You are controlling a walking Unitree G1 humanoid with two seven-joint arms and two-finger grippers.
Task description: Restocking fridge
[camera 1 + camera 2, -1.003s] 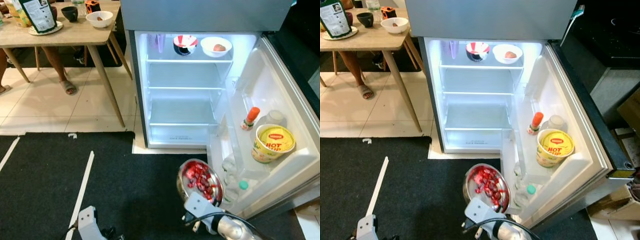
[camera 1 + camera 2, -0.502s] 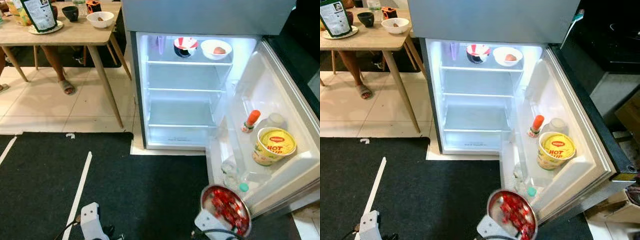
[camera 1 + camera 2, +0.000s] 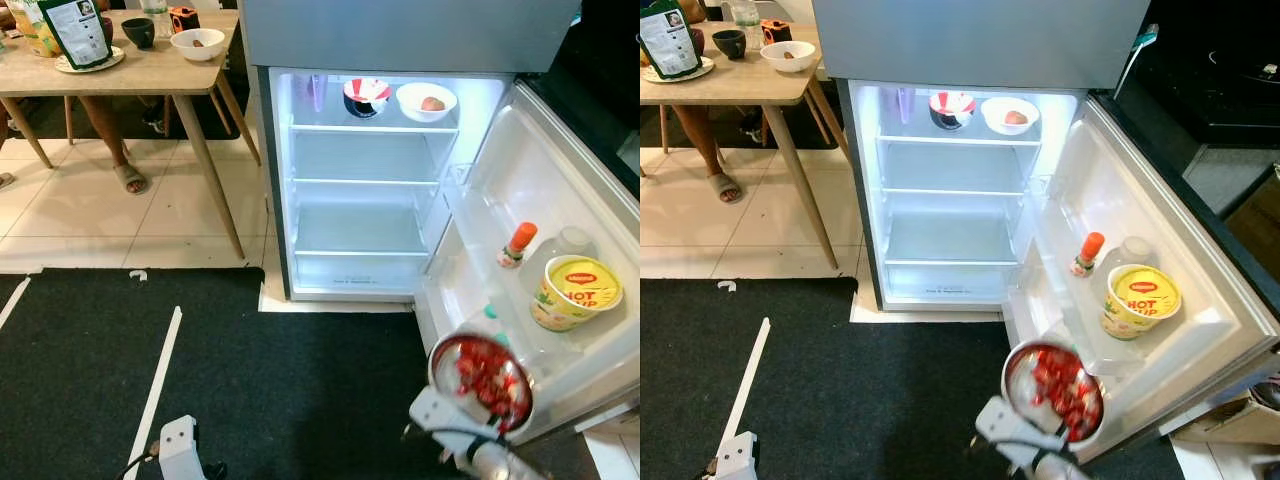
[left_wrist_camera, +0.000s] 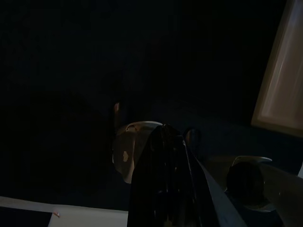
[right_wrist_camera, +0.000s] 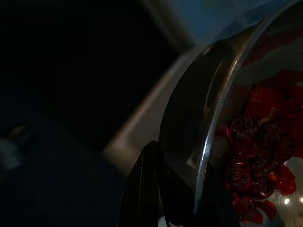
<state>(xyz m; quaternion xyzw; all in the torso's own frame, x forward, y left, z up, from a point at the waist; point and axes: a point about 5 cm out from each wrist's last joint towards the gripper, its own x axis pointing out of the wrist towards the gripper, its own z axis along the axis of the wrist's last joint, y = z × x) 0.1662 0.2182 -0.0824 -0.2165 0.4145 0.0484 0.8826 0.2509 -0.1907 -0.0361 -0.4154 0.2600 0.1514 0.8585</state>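
Note:
A steel bowl of red wrapped sweets (image 3: 482,378) hangs low at the right, just in front of the open fridge door's lower shelf (image 3: 470,300). My right gripper (image 5: 177,196) is shut on the bowl's rim, with one black finger (image 5: 142,189) against the outer wall. The fridge (image 3: 360,170) stands open and lit, its middle and lower shelves bare. On its top shelf stand a red-and-white bowl (image 3: 366,95), a white bowl (image 3: 426,100) and a purple cup (image 3: 317,90). My left arm (image 3: 178,445) hangs idle low at the left, and its fingers (image 4: 165,179) lie together in the dark wrist view.
The door shelf holds a yellow noodle tub (image 3: 575,292), an orange-capped bottle (image 3: 516,244) and a clear jar (image 3: 572,242). A wooden table (image 3: 150,65) with bowls stands at the back left, a person's legs (image 3: 115,150) under it. Black mat (image 3: 280,380) with a white stripe (image 3: 160,380) lies underfoot.
The right gripper has carried the bowl from the middle of the mat to the right, up against the door's lower shelf. The view has shifted slightly.

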